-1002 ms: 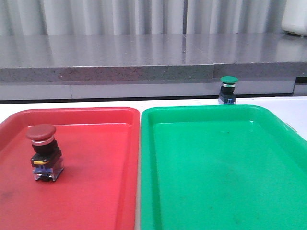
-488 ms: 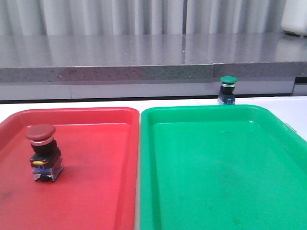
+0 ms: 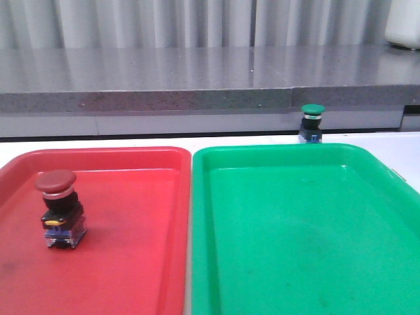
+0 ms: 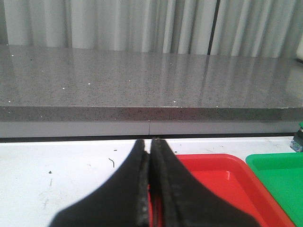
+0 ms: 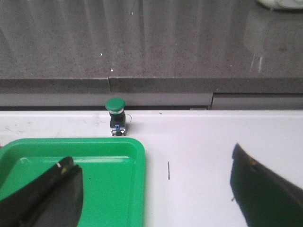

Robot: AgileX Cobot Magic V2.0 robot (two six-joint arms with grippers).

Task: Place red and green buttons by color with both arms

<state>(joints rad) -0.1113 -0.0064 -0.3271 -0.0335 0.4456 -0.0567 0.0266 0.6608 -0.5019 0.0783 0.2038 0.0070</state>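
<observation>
Dull-red mushroom-cap button (image 3: 59, 209) sits in red plastic tray (image 3: 138, 157); dark-green mushroom-cap button (image 3: 312, 123) outside green plastic tray (image 3: 275, 152) at 12 o'clock, left gripper (image 4: 150, 156) closed empty, right gripper (image 5: 154, 182) spread wide.

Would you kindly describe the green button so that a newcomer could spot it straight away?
Start at the big green tray on the right half of the white table. Just beyond its far rim, standing upright on the bare tabletop, is the green button. Unlike the red button, which sits inside the red tray, it has a dark-green cap and lies outside both trays.
</observation>
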